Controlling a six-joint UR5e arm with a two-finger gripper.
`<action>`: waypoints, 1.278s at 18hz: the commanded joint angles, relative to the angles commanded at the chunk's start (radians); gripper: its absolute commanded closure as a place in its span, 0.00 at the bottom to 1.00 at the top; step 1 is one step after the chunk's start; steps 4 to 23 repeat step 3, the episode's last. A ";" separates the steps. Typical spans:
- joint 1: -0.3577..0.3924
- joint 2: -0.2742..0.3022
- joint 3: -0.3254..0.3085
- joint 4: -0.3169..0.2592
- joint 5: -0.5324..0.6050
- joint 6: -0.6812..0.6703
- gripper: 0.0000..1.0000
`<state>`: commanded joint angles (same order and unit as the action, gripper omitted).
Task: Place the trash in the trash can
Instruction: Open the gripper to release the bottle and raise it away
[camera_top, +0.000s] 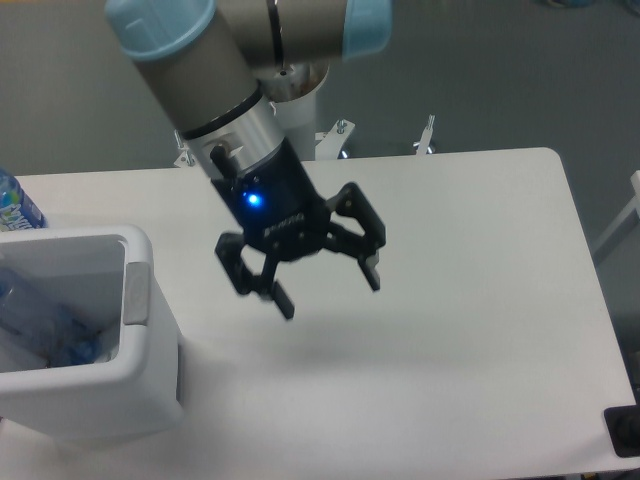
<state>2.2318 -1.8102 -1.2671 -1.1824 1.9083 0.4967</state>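
The white trash can (135, 300) stands at the table's front left, with a grey patch on its right rim. Inside it lies a crushed clear plastic bottle (40, 325) with a bit of blue showing. The paper wad is not in view. My gripper (328, 287) hangs above the middle of the table, to the right of the can and apart from it. Its fingers are spread open and hold nothing.
A blue-labelled bottle (12, 203) stands at the left edge behind the can. The robot base (290, 110) and metal brackets sit behind the table's far edge. A dark object (625, 430) is at the front right corner.
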 joint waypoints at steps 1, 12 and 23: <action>0.002 0.003 0.000 -0.014 -0.003 0.012 0.00; 0.014 0.020 -0.003 -0.028 -0.005 0.017 0.00; 0.014 0.020 -0.003 -0.028 -0.005 0.017 0.00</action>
